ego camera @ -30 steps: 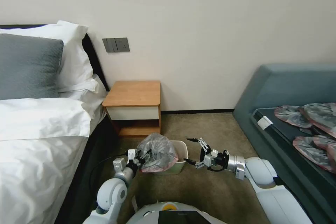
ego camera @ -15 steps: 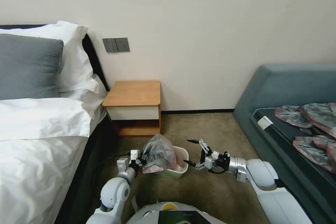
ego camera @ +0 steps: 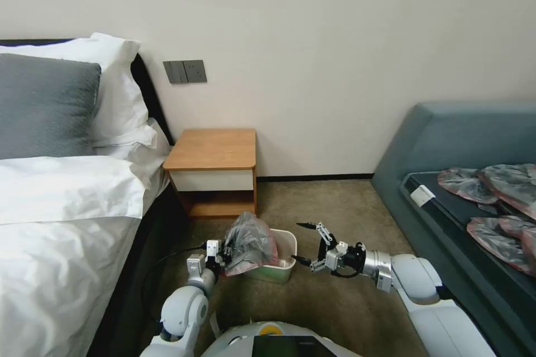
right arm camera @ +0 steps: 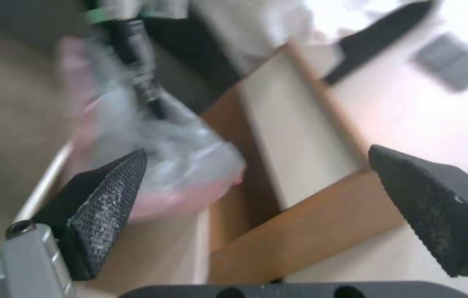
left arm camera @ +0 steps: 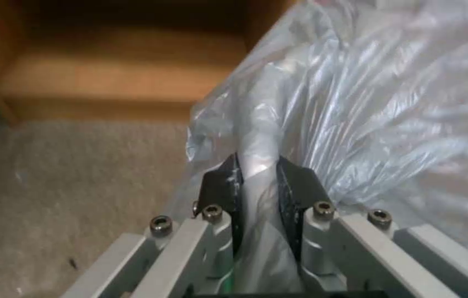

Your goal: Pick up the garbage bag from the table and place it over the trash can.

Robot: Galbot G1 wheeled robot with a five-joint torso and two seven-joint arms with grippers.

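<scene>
1. The thin, crinkly, translucent grey plastic garbage bag with its pinkish-red rim [ego camera: 250, 244] is off the small orange-brown wooden nightstand [ego camera: 214, 149], whose tabletop lies bare. So the pick-up looks done.

2. The left gripper [ego camera: 222, 254] holds the bag low over the carpet, at the left edge of the small cream-beige plastic trash can with rounded corners [ego camera: 277, 268]. In the left wrist view its jaws are clamped on a gathered fold of the plastic [left arm camera: 260, 165].

3. The bag bunches up over the left part of the can, and its pink edge hangs over the near-left rim. The right part of the can's opening is uncovered, so I judge the placing as only begun: the mouth has yet to be spread and drawn round the whole rim.

4. The right gripper [ego camera: 306, 243] hovers just to the right of the can, its jaws wide apart and holding nothing. The right wrist view looks between its mesh-textured black fingertips [right arm camera: 109, 194] toward the bag.

5. Hard to make out:
   - whether the bag's mouth is open or crumpled shut;
   - whether any of its rim is hooked over the can's edge or merely resting on it;
   - the can's left wall, hidden behind the plastic.

6. Several similar flattened grey-pink bags [ego camera: 491, 195] lie on the dark bench at the right, well apart from the work.
</scene>
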